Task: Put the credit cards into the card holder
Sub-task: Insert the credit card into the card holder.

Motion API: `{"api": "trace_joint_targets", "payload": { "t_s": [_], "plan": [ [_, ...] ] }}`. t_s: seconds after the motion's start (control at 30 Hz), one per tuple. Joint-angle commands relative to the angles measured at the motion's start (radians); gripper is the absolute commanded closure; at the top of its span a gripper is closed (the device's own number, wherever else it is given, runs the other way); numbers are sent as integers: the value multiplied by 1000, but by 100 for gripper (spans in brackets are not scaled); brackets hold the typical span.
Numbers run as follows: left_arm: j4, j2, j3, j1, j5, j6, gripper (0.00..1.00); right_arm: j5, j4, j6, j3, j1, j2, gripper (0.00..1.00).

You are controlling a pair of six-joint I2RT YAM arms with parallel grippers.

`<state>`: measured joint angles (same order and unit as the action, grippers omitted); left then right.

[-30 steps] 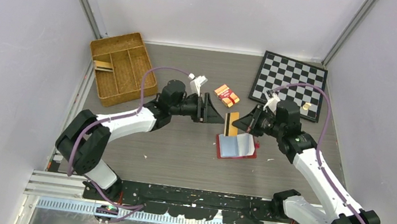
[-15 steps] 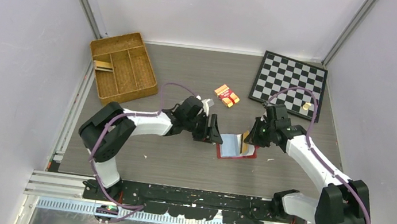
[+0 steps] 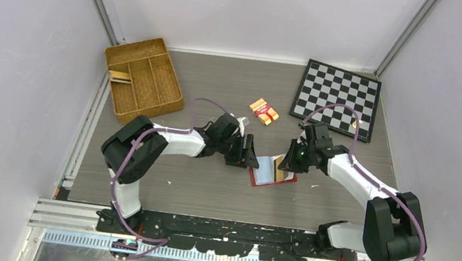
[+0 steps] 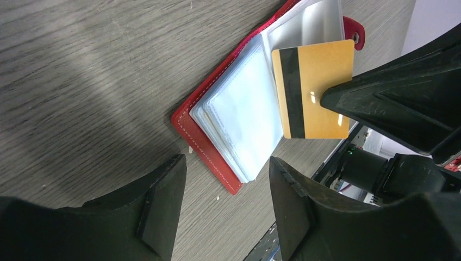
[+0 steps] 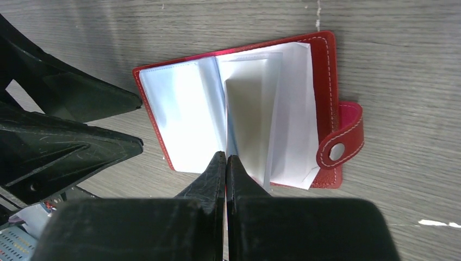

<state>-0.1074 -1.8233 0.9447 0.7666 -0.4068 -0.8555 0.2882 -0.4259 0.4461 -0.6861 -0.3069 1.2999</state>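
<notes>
Red leather-look card holder [image 3: 267, 172] lies spread open on the grey wood-grain table [image 3: 201, 184], just right of centre in the overhead view. Its clear sleeves [image 5: 179, 119] are fanned up, and its snap tab [image 5: 340, 144] is folded out at the right side of the right wrist view.

Right gripper [image 5: 225, 160] has its fingers pinched fully together on one card [image 4: 315, 87], gold with a dark stripe. In the upper right of the left wrist view the card hangs over the holder, overlapping the sleeves. Whether it has entered a pocket I cannot tell.

Left gripper [image 4: 226, 166] has its fingers well apart and holds nothing. It sits low beside the holder's left side, and the red corner shows in the gap between the fingers without being pinched.

The step in hand looks like the insertion itself, with one card brought to the sleeves and the other arm placed to steady the holder. Next, I judge, the card's leading edge must find the mouth of one sleeve and slide in flat along it. The sleeves are limp and stacked, so the edge could slip between two of them or push the holder across the table. The left fingers would do well to press or clamp the holder first. More cards lie in the left compartment of the wooden tray.
</notes>
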Motion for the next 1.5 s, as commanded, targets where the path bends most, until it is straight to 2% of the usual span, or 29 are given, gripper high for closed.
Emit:
{"api": "trace_joint_targets", "payload": {
  "t_s": [0.0, 0.3, 0.6, 0.77, 0.97, 1.47],
  "plan": [
    [-21, -26, 20, -1, 18, 4, 40, 37, 42, -17, -10, -20, 25, 100],
    [-97, -22, -26, -32, 20, -42, 43, 40, 34, 11, -24, -80, 44, 100],
    [-122, 18, -77, -122, 8, -20, 44, -8, 134, 175, -23, -195, 34, 100],
    [29, 83, -50, -147, 85, 99, 43, -153, 102, 245, -26, -206, 6, 100],
    [219, 125, -5, -144, 140, 252, 42, -154, 180, 302, 43, -205, -63, 100],
    [248, 81, 55, -82, 119, 305, 43, 22, 395, 389, 171, -147, -56, 99]
  ]
}}
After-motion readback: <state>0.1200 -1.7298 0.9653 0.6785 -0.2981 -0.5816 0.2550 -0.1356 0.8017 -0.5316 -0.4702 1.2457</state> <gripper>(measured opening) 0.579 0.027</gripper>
